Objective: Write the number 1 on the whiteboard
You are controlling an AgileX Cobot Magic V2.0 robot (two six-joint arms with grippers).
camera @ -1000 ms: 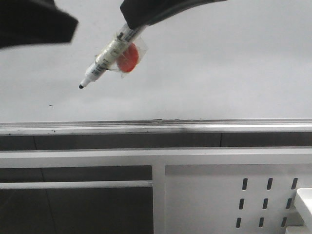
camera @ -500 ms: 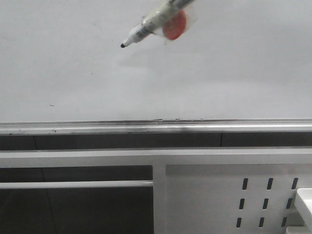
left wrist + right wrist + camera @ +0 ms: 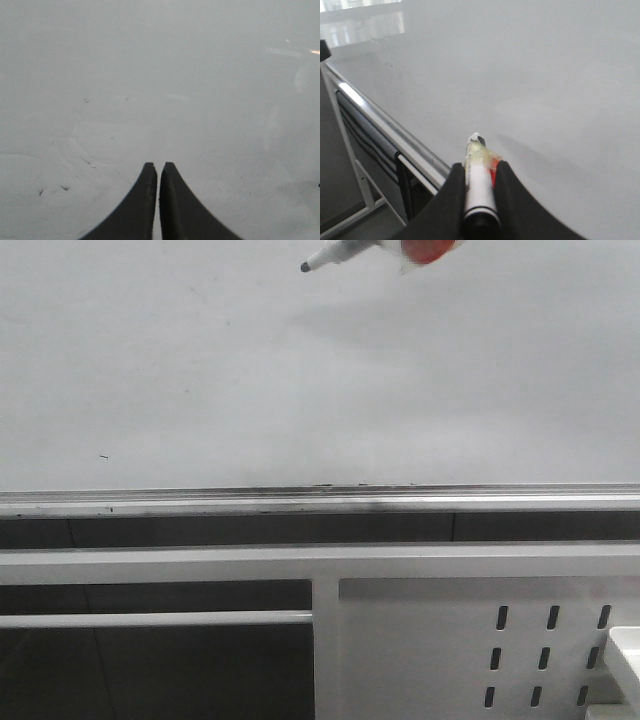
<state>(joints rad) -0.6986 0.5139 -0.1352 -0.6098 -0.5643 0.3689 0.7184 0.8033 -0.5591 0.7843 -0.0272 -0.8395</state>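
Though the whiteboard point(image 3: 200, 390) fills most of the front view, no drawn stroke shows on it — only tiny dark specks at its left. Over the board, the left gripper point(image 3: 158, 172) has its fingers pressed together on nothing. Along the near edge runs the silver rail point(image 3: 320, 502). Farther right, the marker point(image 3: 340, 254) (cut off by the frame's top) points left; the right gripper point(image 3: 479, 172) clamps its barrel. A perforated panel point(image 3: 480, 640) sits at the near right.

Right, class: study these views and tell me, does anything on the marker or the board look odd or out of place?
Yes. The marker in the right gripper has clear tape and a red disc fixed to its barrel, an improvised add-on. The whiteboard carries only tiny stray specks; no number 1 is visible.
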